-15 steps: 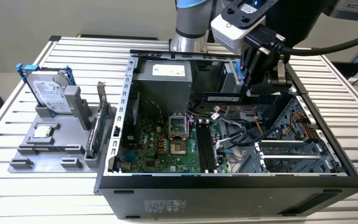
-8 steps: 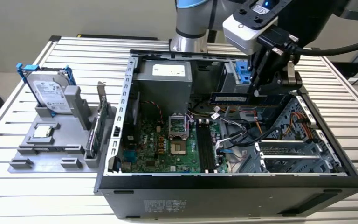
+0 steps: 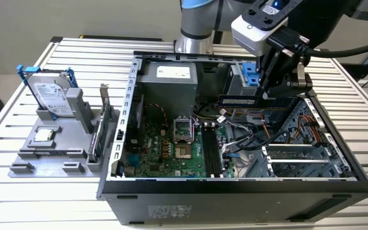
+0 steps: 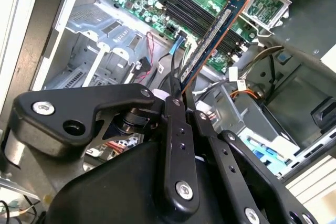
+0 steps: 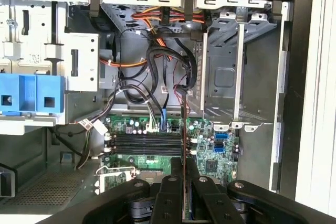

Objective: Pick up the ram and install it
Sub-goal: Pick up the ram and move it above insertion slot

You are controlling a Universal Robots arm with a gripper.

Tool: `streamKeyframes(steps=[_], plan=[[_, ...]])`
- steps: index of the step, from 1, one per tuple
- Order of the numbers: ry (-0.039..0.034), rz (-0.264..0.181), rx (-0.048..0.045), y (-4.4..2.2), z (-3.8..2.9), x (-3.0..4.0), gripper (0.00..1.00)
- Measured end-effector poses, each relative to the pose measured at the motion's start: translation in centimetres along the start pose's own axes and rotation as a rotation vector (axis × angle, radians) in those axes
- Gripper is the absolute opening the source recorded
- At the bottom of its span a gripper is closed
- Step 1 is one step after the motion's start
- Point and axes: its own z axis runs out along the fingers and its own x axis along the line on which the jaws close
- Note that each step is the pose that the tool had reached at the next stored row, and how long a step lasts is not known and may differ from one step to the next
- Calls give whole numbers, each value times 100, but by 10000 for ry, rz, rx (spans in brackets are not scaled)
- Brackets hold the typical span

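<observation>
1. An open computer case (image 3: 235, 201) lies on its side on the slatted worktop (image 3: 75, 52). Its motherboard (image 3: 165, 148) faces up inside.
2. The tool (image 3: 265, 96) is closed narrow on the ram (image 3: 241, 100), with the fingers (image 4: 176, 114) pinching its flat faces.
3. The ram is dark blue with dark chips. It is held level in the air above the case's open side, over the cable bundle (image 3: 248, 136) inside the case. It is clear of the motherboard and touches nothing in the case.
4. The black memory slots (image 3: 211, 153) run along the motherboard inside the case, below the ram and apart from it.
5. In the second wrist view the ram (image 4: 215, 38) runs out from the tool (image 4: 181, 100) toward the slots (image 4: 194, 9).
6. In the first wrist view the ram (image 5: 184, 129) shows edge-on as a thin line crossing the slots (image 5: 142, 142).
7. Outside the case, on the exterior view's left, a grey holder (image 3: 50, 158) carries three things:
   - a hard drive (image 3: 46, 93) standing upright
   - a green expansion card (image 3: 97, 132) standing on edge
   - a small silver processor chip (image 3: 43, 135) lying flat
</observation>
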Motion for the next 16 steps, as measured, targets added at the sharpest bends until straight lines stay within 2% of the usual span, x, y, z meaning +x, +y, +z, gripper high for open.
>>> streamKeyframes(steps=[5, 16], plan=[[0, -1, 0, 5, 0, 7, 0], [0, 6, 0, 1, -6, 161, 0]])
